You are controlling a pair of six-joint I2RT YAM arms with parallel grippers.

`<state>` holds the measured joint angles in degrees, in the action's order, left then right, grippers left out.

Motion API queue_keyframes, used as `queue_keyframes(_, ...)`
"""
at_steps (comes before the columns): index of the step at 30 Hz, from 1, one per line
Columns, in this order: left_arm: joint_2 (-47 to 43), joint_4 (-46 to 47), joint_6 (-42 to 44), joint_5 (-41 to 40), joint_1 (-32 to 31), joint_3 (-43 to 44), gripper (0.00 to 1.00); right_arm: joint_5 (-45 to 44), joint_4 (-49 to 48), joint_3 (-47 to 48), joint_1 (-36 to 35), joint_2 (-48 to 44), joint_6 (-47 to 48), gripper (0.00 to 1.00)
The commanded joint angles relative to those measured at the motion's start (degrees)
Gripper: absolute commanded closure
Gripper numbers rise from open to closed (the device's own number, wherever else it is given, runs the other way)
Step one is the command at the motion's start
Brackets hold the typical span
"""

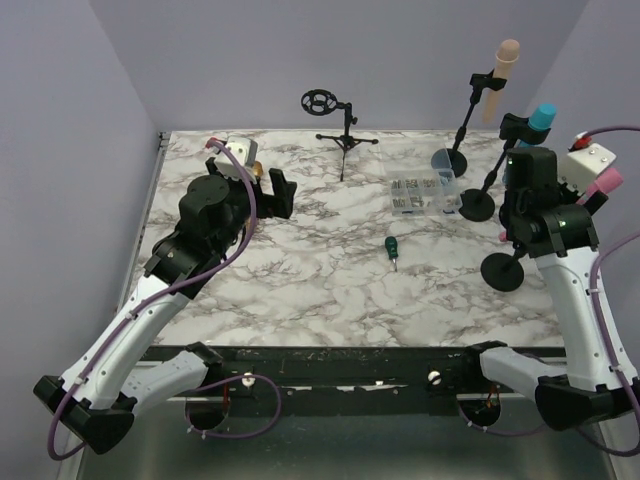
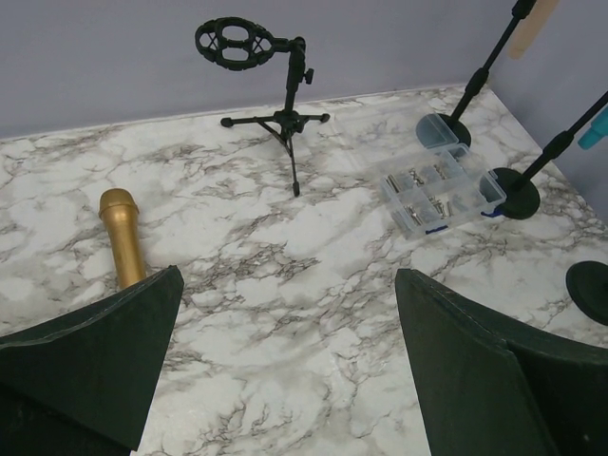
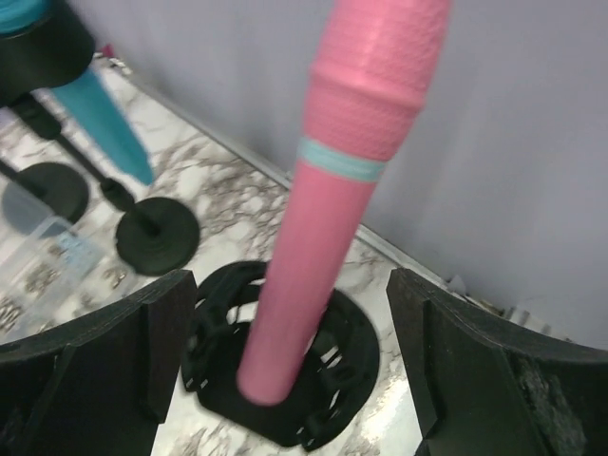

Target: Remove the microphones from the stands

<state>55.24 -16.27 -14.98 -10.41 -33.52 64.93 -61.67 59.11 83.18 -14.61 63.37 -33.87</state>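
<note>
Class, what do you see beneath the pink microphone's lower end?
A black slotted mount, with marble table around it. The pink microphone covers the mount's centre, so its seating is hidden.

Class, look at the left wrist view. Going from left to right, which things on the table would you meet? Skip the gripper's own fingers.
gold microphone → tripod stand → clear parts box → round black base at the right edge

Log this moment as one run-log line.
phase: pre-grasp | right tool: open, straddling pink microphone, no contact | pink microphone: seated in stand clip | left tool: open, empty
</note>
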Motion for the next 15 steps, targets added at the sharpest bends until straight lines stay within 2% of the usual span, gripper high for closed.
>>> queue_keyframes(1, -1.54, -0.50, 0.05, -0.12, -0.35, 1.56, 0.02, 7.85, -8.43, -2.71, 9.52, -2.45, 7.91, 0.11)
queue_keyframes(7, -1.63, -0.57, -0.22, 0.55, -0.36, 1.56, 0.02, 13.26, -11.41, -3.03, 14.03, 0.51, 6.92, 0.12)
queue_keyframes(15, -1.59, -0.57, 0.12, -0.08, -0.37, 1.61, 0.02, 11.70, -16.90, -3.87, 14.30, 2.02, 5.31, 0.17)
